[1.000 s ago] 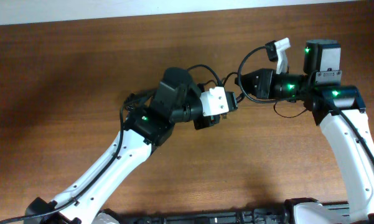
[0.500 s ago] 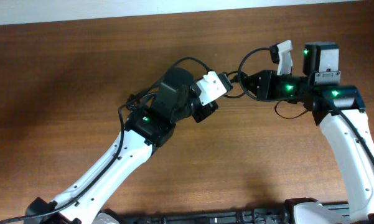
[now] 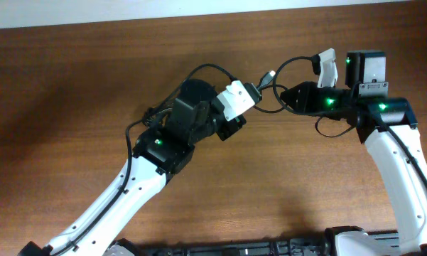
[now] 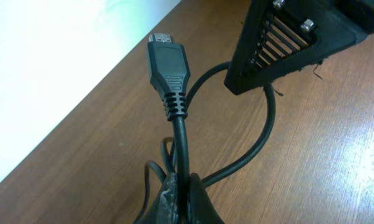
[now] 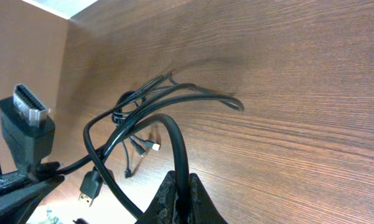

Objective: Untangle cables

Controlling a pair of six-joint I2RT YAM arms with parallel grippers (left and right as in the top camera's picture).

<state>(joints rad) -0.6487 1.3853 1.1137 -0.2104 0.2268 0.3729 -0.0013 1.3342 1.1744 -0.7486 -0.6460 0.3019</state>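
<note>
The cables are thin black cords held up between my two arms near the table's far edge. My left gripper is shut on one cord just below its micro-USB plug, which sticks up. My right gripper is shut on another thick cord that arcs away. In the right wrist view several cords bunch in a loose knot with small plug ends and a USB plug hanging. In the overhead view the left gripper and right gripper are close together.
The brown wooden table meets a white wall strip at the far edge. The right gripper's black finger hangs over the cable loop in the left wrist view. The arms' own black wires run along their bodies.
My left gripper has risen and turned up toward the far edge, carrying the micro-USB plug end with it. The right gripper has shifted slightly right, and the gap between them has widened.
</note>
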